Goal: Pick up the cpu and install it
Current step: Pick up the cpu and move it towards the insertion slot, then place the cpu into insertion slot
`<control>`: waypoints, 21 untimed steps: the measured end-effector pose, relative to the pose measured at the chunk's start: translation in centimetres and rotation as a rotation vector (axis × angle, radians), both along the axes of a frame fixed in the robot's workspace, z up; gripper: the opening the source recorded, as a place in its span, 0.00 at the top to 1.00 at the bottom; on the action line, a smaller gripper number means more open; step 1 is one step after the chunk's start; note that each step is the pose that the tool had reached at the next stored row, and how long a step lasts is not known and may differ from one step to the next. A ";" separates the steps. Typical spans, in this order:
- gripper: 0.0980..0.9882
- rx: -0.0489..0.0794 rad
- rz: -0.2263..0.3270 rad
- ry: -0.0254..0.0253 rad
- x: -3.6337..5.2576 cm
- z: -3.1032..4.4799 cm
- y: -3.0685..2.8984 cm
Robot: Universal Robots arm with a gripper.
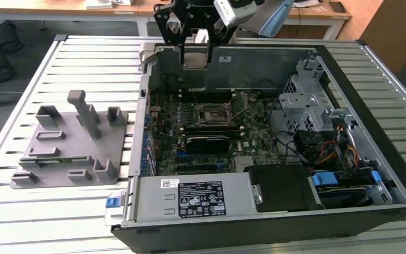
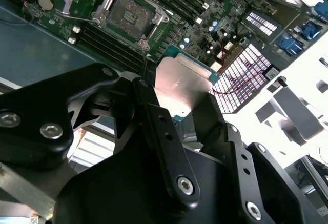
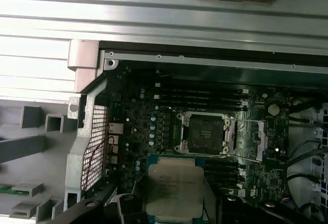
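1. In the exterior view, the black two-fingered hand [image 1: 197, 53] hangs over the far wall of the open black computer case [image 1: 259, 59], which lies on the slatted metal counter [image 1: 90, 58]. It is clamped on the small, square, silvery-topped cpu [image 1: 197, 59], held in the air well apart from the empty, square, metal-framed socket [image 1: 211, 114].
2. In the second wrist view, the hand [image 2: 177, 97] grips the cpu [image 2: 182, 85] by opposite edges. The socket [image 2: 128, 14] lies beyond it, untouched, and its frame looks open.
3. In the first wrist view, the cpu [image 3: 176, 190] sits off to one side of the socket [image 3: 204, 133], not over it.
4. Judgement: the pick-up is done and the carry is in hand. Installing calls for the chip to be centred over the socket, square to its frame and flat.
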State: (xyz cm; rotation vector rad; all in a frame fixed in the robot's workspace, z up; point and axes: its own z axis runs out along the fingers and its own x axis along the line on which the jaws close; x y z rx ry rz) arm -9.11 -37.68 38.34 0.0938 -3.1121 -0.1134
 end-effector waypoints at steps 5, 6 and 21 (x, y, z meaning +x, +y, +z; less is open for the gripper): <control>0.51 0.000 0.000 -0.0001 0.47 -0.02 0.07; 0.51 0.000 0.000 0.0000 0.56 -0.01 0.08; 0.51 0.000 0.000 -0.0001 1.69 -0.04 0.13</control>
